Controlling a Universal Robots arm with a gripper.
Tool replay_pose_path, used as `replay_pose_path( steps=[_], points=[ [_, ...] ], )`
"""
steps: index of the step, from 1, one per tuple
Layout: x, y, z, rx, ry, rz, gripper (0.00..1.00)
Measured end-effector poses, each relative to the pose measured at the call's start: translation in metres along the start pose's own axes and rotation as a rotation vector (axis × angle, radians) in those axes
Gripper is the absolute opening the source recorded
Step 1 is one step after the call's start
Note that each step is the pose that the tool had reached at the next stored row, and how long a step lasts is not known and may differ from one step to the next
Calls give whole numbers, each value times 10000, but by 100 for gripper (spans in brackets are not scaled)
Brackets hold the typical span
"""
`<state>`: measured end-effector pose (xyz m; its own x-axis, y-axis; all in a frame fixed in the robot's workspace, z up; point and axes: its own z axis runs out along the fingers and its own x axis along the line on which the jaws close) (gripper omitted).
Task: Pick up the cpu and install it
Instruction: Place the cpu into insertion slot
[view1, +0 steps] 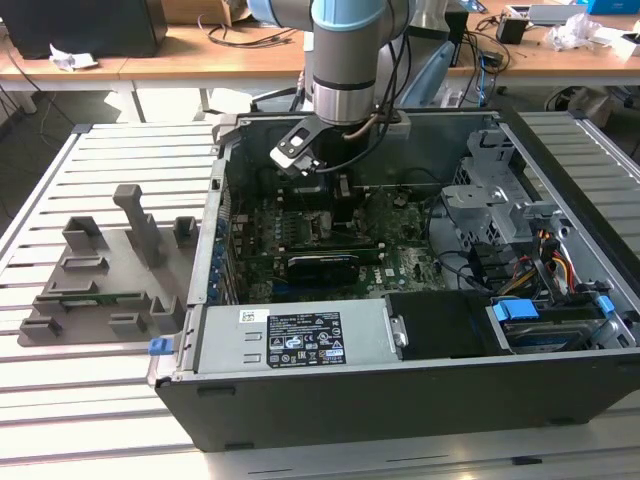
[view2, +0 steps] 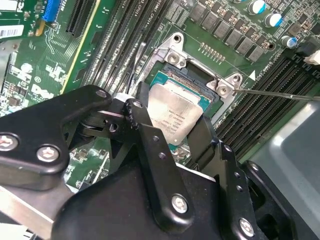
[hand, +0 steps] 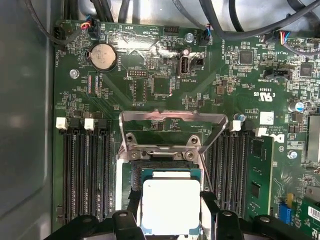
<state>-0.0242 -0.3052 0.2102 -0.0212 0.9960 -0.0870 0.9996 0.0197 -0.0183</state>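
One small, flat, square cpu (view2: 177, 107) with a shiny silver-grey metal top sits between the two black metal fingers (view2: 150, 145) of the single gripper (view2: 172, 112), which are narrowed onto its two opposite edges. It is directly over the one silver-framed processor socket (view2: 200, 70) on the green motherboard (hand: 165, 85). I cannot tell whether it already rests in the socket. In the first wrist view the cpu (hand: 171, 207) is cut off at the frame edge, and the socket's one silver load plate (hand: 172, 120) stands raised behind it. Two banks of black memory slots (hand: 85, 170) flank the socket, and there is one round coin battery (hand: 102, 56).

In the exterior view one grey robot arm (view1: 345, 60) reaches down into one open black computer case (view1: 400, 400), hiding the socket area. The case lies on a slatted grey metal table (view1: 100, 400) beside one grey plastic tray (view1: 105, 285). Wooden desks (view1: 200, 55) strewn with cables stand behind.
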Motion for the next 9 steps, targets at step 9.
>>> replay_pose_path(
  steps=[9],
  points=[
    [60,1,94,5,2,54,55]
  ],
)
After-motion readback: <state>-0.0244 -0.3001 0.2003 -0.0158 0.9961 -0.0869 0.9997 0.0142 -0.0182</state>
